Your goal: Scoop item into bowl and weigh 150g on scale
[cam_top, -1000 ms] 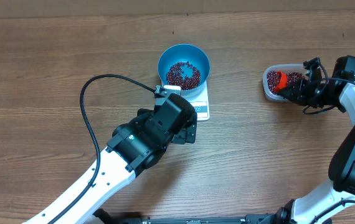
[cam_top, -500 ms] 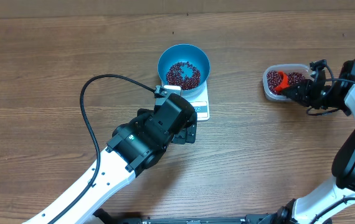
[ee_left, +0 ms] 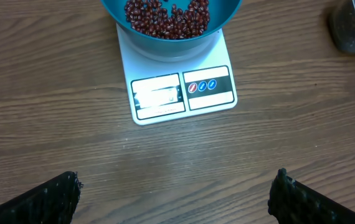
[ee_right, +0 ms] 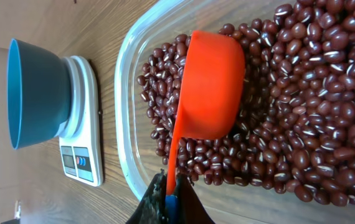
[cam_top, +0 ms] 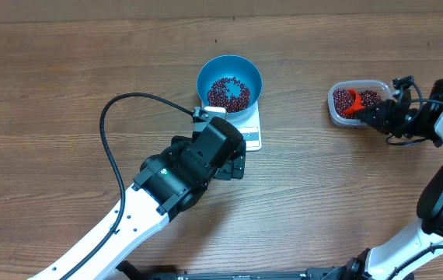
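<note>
Overhead: scale (cam_top: pixel 252 134) long axis vertical, display downward

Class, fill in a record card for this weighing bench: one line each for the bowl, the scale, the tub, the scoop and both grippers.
bowl: light blue, standing on the scale, holding red beans
scale: white, display too washed out to read
tub: clear, apart from the scale on the right arm's side, holding more beans
scoop: orange, cup resting among the tub's beans
right gripper: shut on the scoop's handle
left gripper: open, empty, over the table near the scale
</note>
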`<state>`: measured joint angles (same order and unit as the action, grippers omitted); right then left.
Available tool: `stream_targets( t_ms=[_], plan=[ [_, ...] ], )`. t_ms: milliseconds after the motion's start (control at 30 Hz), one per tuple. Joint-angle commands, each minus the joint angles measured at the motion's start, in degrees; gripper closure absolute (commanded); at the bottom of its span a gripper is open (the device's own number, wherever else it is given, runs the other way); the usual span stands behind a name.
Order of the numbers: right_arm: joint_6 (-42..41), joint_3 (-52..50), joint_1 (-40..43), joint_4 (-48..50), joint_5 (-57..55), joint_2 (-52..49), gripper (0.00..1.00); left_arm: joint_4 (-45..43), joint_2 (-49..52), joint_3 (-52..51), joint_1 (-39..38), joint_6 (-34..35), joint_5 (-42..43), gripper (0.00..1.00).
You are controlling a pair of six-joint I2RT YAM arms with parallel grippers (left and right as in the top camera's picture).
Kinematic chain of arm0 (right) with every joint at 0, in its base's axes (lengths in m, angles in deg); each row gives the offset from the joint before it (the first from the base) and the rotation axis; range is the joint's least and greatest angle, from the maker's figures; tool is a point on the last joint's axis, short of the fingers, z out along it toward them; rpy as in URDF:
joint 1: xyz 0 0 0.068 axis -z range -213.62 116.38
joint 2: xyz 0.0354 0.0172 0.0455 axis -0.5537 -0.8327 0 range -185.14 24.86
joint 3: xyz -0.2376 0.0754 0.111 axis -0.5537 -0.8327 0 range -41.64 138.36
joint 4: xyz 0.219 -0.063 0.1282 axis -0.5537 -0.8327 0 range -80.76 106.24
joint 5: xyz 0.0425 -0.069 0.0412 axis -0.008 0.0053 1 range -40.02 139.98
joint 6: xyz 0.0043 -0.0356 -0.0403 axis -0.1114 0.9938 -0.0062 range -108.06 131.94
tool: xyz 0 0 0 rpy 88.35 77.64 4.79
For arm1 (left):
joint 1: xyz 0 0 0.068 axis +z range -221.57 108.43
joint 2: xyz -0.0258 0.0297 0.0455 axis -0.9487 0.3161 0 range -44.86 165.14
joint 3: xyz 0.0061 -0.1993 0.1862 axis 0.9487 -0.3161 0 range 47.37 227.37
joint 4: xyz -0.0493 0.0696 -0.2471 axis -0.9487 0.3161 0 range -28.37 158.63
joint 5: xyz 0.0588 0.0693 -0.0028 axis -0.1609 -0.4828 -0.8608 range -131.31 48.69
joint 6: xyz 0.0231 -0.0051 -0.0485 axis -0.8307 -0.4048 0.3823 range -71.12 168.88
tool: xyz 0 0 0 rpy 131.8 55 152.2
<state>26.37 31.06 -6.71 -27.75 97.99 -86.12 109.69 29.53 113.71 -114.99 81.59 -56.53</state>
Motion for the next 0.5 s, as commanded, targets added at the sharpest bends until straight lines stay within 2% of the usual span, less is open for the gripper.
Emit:
stream_targets(
  t_ms=[0, 267, 467],
  plan=[
    [0.79, -0.39, 0.22, 0.42, 6.14, -0.28, 0.96, -0.07, 0.22, 0.17, -0.11, 0.72, -0.59, 0.00],
    [0.87, -0.39, 0.81, -0.70, 8.68, -0.28, 0.96, -0.09, 0.22, 0.17, -0.11, 0.72, -0.59, 0.00],
    [1.07, -0.39, 4.26, -3.28, 8.72, -0.28, 0.96, -0.09, 0.22, 0.17, -0.11, 0.72, -0.59, 0.00]
  ],
)
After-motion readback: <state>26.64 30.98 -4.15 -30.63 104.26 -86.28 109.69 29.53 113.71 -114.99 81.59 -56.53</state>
